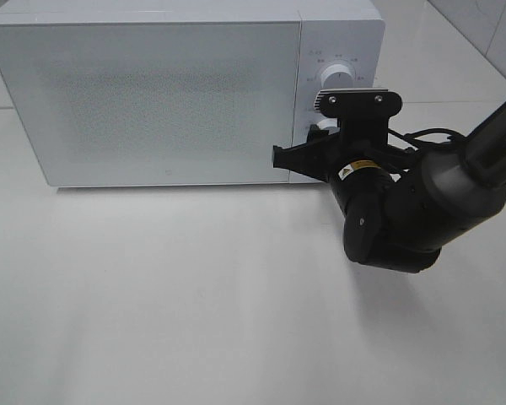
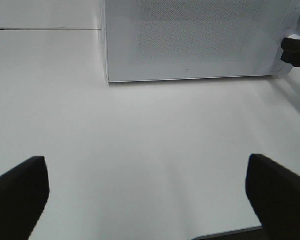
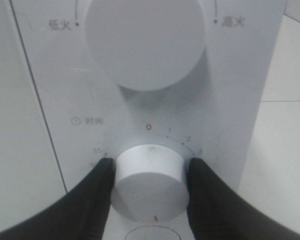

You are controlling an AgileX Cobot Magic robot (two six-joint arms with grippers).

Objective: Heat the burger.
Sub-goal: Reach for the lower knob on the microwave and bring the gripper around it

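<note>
The burger is out of view. A white microwave [image 1: 169,93] stands at the back of the table with its door closed; it also shows in the left wrist view [image 2: 190,40]. My right gripper [image 3: 149,187] is shut on the microwave's lower timer knob [image 3: 149,175], one black finger on each side. In the exterior high view the right gripper [image 1: 325,139] is pressed against the control panel. The upper power knob [image 3: 145,40] is free. My left gripper [image 2: 150,192] is open and empty above the bare table, in front of the microwave.
The white table [image 1: 194,295] stretches in front of the microwave. The right arm [image 1: 422,202] reaches in from the right edge. The timer dial shows marks 0 to 35 [image 3: 148,127].
</note>
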